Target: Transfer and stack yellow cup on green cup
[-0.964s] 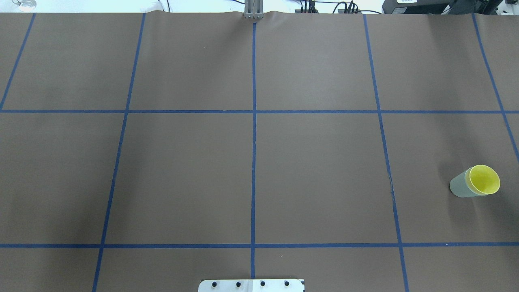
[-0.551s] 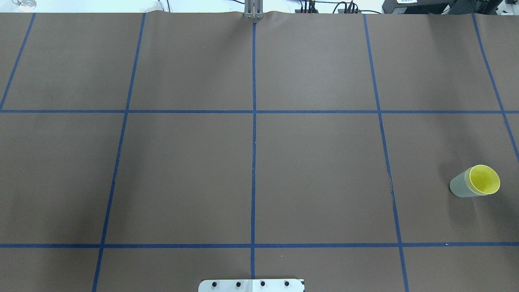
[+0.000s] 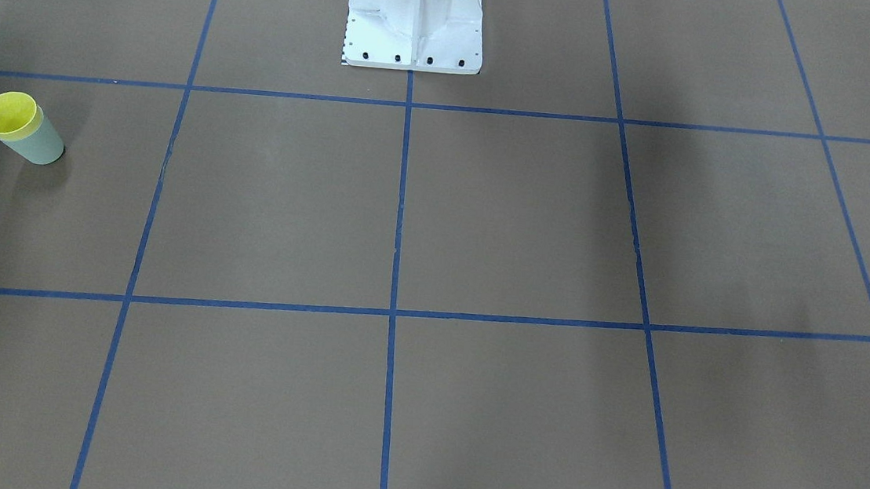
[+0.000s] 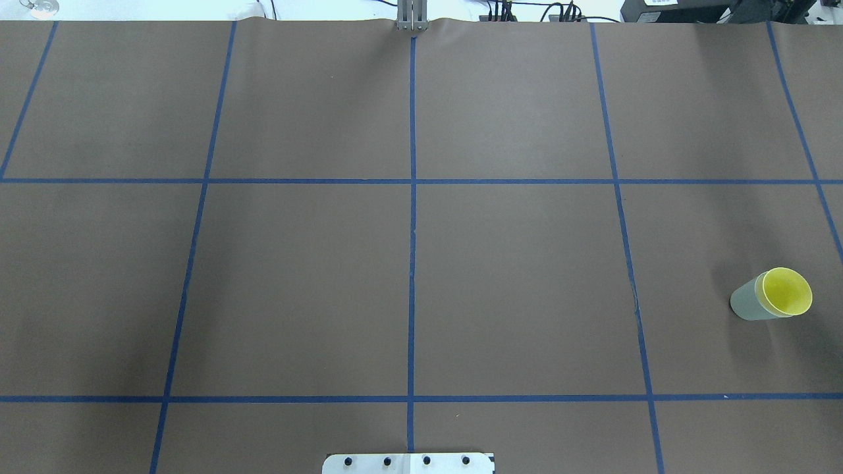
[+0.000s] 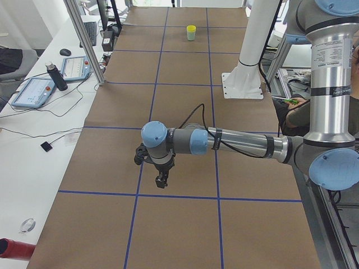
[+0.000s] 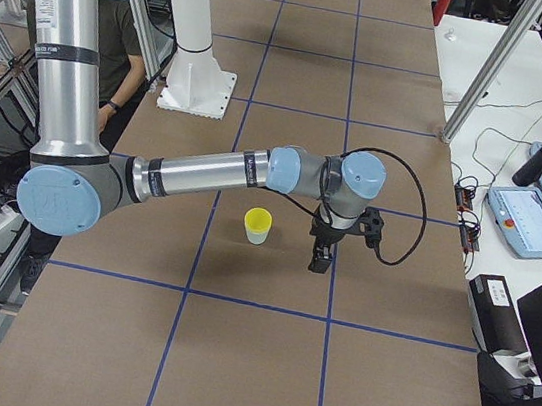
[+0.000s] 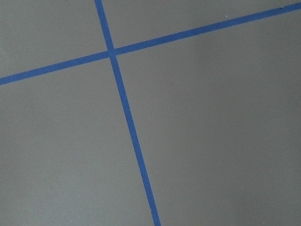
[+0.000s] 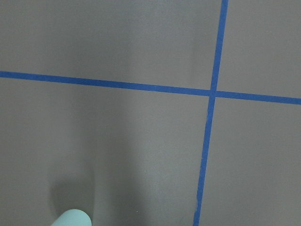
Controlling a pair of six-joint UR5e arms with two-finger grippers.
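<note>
Yellow cup [image 4: 785, 290] sits nested in green cup [image 4: 745, 304], upright on table [image 4: 514, 276], robot's right end. Right gripper [image 6: 320, 261] hangs near the cups, not touching. Left gripper [image 5: 161, 180] well apart, opp. end. Both grippers' opening: can't tell.

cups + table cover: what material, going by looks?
Yellow cup: likely plastic, opaque and smooth, with a thin even rim. Green cup: probably the same plastic, pale, fairly matte, uniform colour. Table cover: looks like brown paper or thin sheet, matte, slightly rippled at the far edge; cannot tell which. Grid lines: likely blue tape.
</note>
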